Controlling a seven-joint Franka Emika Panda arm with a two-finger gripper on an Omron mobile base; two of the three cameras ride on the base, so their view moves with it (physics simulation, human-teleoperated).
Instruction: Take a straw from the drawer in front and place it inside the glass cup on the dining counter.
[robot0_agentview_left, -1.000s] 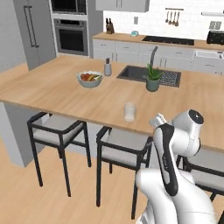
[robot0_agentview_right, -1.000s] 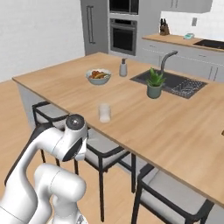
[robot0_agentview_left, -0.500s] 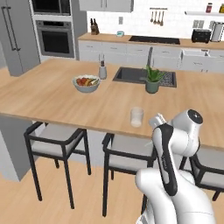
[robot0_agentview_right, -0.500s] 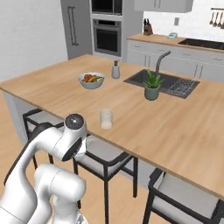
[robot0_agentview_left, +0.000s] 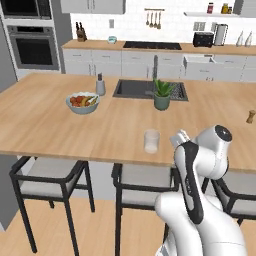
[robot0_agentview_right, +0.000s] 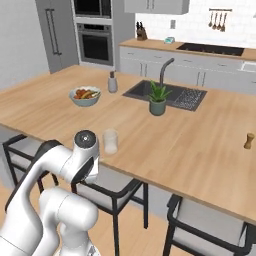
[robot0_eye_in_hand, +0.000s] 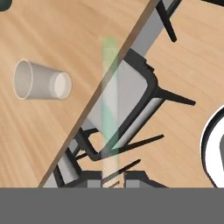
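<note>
The glass cup (robot0_agentview_left: 151, 141) (robot0_agentview_right: 110, 141) stands upright near the front edge of the light-wood dining counter (robot0_agentview_left: 45, 125) (robot0_agentview_right: 200, 145). From the hand view the cup (robot0_eye_in_hand: 41, 80) lies to the upper left, over the counter (robot0_eye_in_hand: 65, 30). My gripper (robot0_eye_in_hand: 112, 178) holds nothing; a pale green, see-through guide marker runs up the middle of that view, across the counter's edge. The hand (robot0_agentview_left: 180, 137) hovers just right of the cup, at the counter's edge. A drawer (robot0_agentview_left: 200, 61) stands pulled out in the far wall cabinets.
A fruit bowl (robot0_agentview_left: 83, 102), a grey soap dispenser, a potted plant (robot0_agentview_left: 162, 94) and the dark sink (robot0_agentview_left: 140, 89) sit farther back on the counter. A small brown shaker (robot0_agentview_left: 249, 116) is at the right. Black-framed stools (robot0_agentview_left: 47, 175) stand under the front edge.
The whole scene has shifted in both base views, so the base has driven along the counter. The cup now sits closer to the arm. The arm's pose looks unchanged.
</note>
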